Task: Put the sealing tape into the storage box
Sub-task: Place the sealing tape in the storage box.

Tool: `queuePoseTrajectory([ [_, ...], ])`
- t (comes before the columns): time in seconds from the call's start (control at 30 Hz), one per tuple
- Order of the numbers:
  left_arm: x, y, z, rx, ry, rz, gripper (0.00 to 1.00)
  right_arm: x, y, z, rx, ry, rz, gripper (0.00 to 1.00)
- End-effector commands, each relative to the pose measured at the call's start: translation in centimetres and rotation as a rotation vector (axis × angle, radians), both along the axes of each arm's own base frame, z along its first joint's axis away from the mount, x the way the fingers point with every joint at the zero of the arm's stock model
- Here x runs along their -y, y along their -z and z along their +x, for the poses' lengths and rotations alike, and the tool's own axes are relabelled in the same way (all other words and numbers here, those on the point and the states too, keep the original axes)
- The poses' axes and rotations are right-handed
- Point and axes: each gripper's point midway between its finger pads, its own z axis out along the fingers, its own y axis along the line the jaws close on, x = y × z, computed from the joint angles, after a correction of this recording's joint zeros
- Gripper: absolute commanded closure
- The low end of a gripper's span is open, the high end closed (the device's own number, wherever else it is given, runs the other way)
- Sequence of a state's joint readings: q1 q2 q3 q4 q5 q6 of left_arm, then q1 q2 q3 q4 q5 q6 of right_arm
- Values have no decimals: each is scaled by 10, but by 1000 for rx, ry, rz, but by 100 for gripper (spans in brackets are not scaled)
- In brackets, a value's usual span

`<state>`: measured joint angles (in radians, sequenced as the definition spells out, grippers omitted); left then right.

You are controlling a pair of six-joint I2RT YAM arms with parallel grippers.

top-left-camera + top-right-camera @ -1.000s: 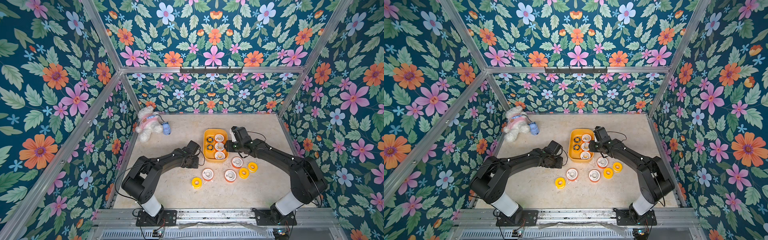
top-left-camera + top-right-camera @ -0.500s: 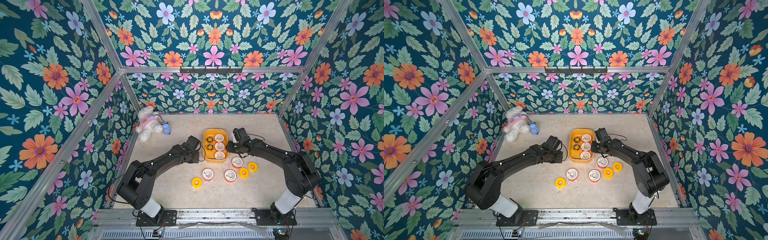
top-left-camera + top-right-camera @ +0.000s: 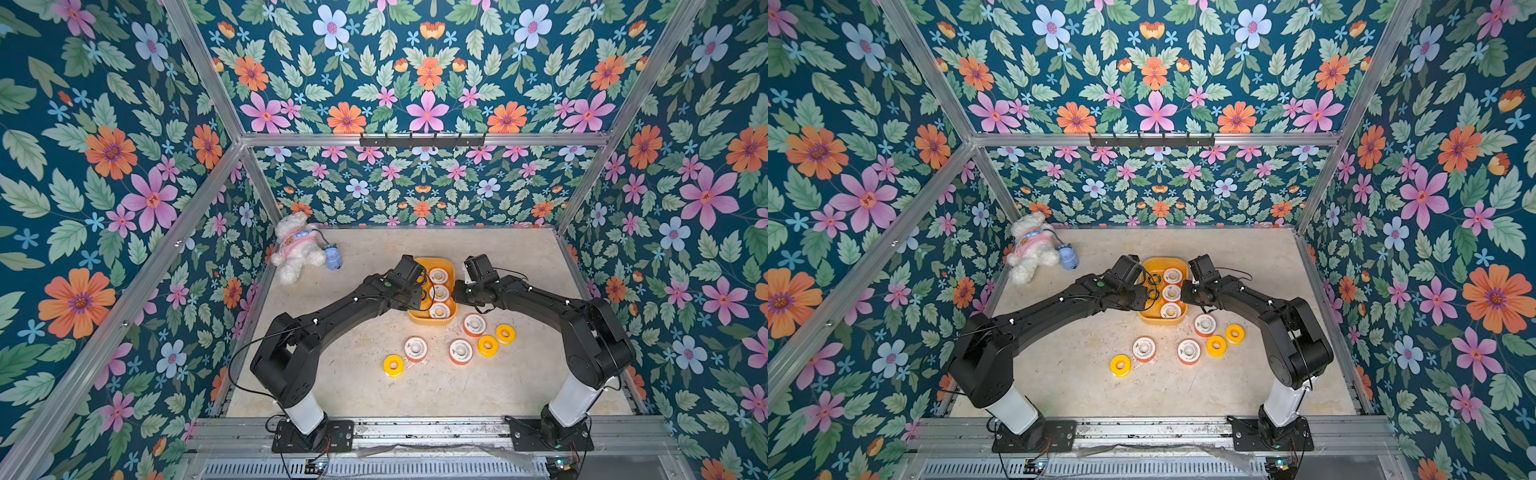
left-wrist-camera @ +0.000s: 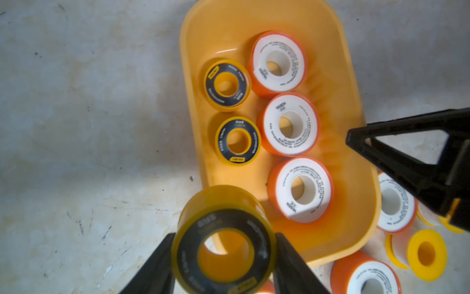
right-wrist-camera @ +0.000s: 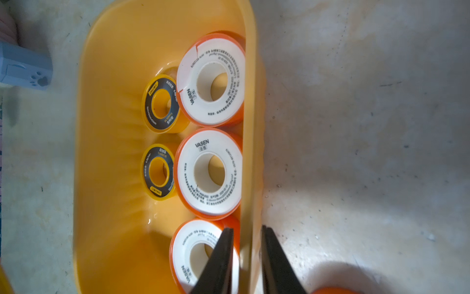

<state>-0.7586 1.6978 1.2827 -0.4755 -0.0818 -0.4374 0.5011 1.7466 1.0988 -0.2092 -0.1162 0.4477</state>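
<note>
Spool [image 4: 225,250] clenched in left gripper [image 4: 225,234], over storage box [image 4: 185,63] corner rim, free floor just inward; right gripper [image 5: 246,227] straddles opposite wall, pinch we cannot tell.

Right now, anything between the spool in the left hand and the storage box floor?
Nothing visible. The black-and-yellow spool in the left hand hangs over the storage box rim, bare floor just beyond. The right hand straddles the opposite wall.

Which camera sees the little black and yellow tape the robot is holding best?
The left wrist view: the black-and-yellow spool fills the foreground, pinched in the left gripper. In both top views the left arm hides it; the right wrist view misses it.
</note>
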Motion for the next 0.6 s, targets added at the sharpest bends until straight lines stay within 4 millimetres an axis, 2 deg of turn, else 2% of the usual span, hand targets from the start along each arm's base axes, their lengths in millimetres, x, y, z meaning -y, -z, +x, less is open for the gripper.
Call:
queuePoseTrajectory([
  [0.0,10,3,2,1,45,44,42,0,0,1,0,5,-1,75],
  [0.17,28,13,1,-10,97,87,42,0,3,1,-4,7,-7,75],
  [0.4,26,36,0,-68,105,203,41,0,3,2,-4,8,-10,75],
  [0.57,26,44,-1,-85,112,229,42,1,5,2,-10,9,-14,75],
])
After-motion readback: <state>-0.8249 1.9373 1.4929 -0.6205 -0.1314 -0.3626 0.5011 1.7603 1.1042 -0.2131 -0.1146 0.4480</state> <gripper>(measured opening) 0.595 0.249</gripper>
